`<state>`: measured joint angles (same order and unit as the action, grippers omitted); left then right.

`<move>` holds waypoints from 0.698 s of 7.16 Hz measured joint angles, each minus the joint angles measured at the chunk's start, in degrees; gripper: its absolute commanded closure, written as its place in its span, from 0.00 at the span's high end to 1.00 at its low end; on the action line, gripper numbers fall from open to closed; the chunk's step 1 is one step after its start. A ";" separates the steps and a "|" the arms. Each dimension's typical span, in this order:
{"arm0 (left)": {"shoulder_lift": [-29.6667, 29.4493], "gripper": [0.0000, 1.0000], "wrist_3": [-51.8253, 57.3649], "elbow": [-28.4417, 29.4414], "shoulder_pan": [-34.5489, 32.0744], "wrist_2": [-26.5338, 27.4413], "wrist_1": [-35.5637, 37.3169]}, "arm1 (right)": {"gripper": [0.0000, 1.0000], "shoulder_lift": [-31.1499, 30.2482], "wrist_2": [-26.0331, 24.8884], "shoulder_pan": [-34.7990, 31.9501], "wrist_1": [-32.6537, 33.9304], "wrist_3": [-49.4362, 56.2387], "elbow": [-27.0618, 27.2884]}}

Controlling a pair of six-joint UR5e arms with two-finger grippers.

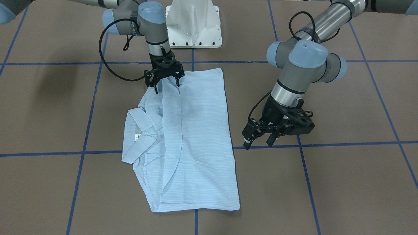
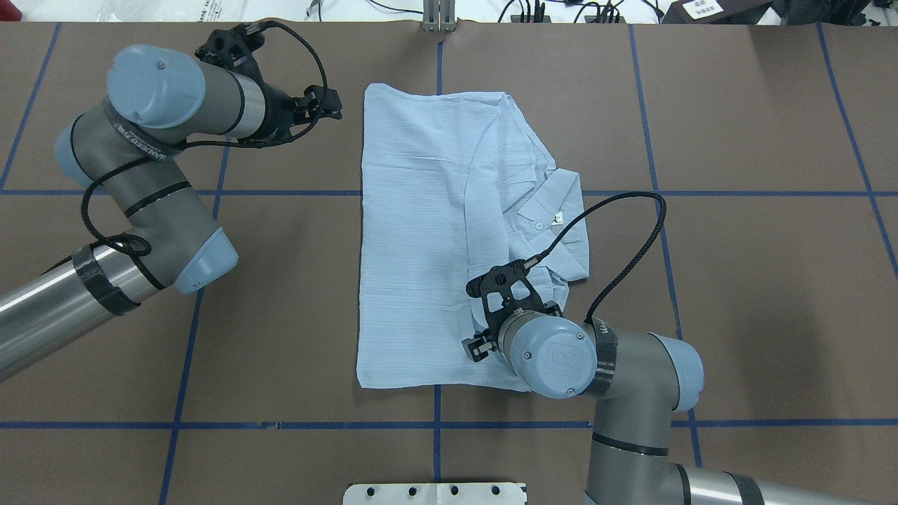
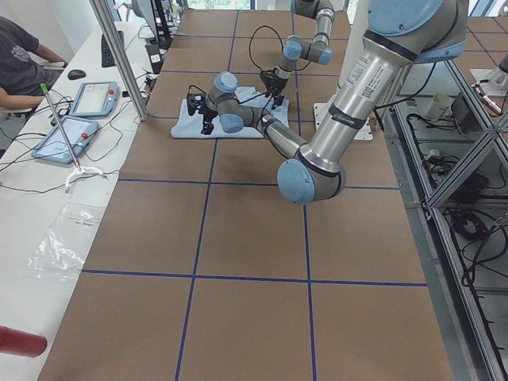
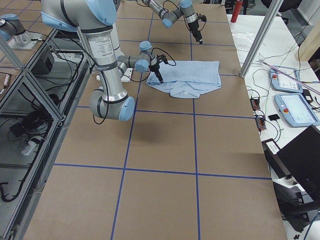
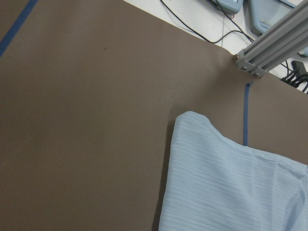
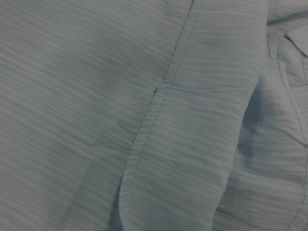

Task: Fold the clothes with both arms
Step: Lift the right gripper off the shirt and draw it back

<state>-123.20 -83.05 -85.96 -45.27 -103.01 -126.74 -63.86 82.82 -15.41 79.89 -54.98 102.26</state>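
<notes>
The shirt (image 2: 414, 238) is laid flat on the bench (image 2: 736, 280) as a folded oblong, its long axis running straight away from the robot and its collar (image 2: 554, 203) turned toward the robot's right. The near end of that oblong is found directly beneath the right tool (image 1: 167, 88), which is pointed downward with its fingers spread at the near edge, on the collar side of the middle; whether cloth is touched cannot be told, and nothing is seen to be gripped. The left tool (image 1: 258, 144) is held off the cloth, above bare bench; from it the shirt lies to the right, the far left corner being just beside it, and its fingers are parted and empty. The right arm is therefore judged the nearer. The coming grasp is judged to turn on this split: near edge below the right tool, far corner rightward of the left.
</notes>
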 measured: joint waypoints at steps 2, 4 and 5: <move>-0.10 1.00 0.00 0.13 0.03 0.00 -0.03 | 0.99 -0.93 0.20 -1.31 0.06 2.59 0.06; -0.29 1.00 -0.03 0.23 0.08 0.00 -0.07 | 0.99 -4.70 1.22 -3.99 -0.03 5.98 1.59; -0.44 1.00 -0.11 0.26 0.12 0.00 -0.08 | 0.99 -8.92 1.76 -5.16 -0.13 7.58 4.10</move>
<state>-123.64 -83.17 -85.70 -45.14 -103.01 -126.82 -72.78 84.58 -20.57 79.76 -47.40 106.36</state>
